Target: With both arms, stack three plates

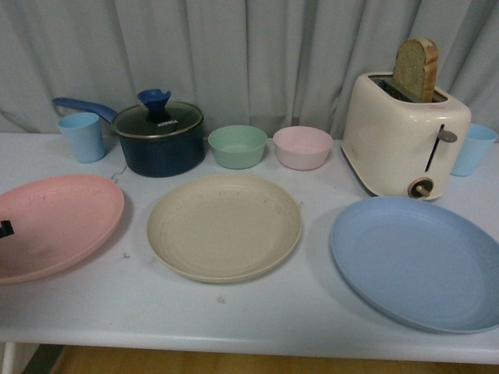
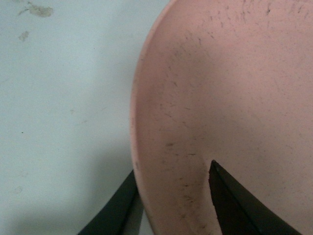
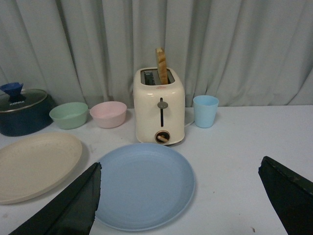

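Note:
Three plates lie in a row on the white table. At the left is the pink plate (image 1: 58, 222), the beige speckled plate (image 1: 224, 226) sits in the middle, and the blue plate (image 1: 421, 261) is at the right. My left gripper (image 2: 172, 169) is closing on the pink plate (image 2: 234, 88) at its left rim, with one finger outside the rim and one on the inner face. Only a dark bit of it (image 1: 4, 228) shows in the front view. My right gripper (image 3: 180, 169) hangs open in front of the blue plate (image 3: 142, 188) and holds nothing.
Behind the plates stand a blue cup (image 1: 82, 136), a dark pot with a glass lid (image 1: 158, 139), a green bowl (image 1: 237, 146), a pink bowl (image 1: 302, 146), a cream toaster (image 1: 404, 136) holding a bread slice, and a second blue cup (image 1: 472, 148). A curtain closes the back.

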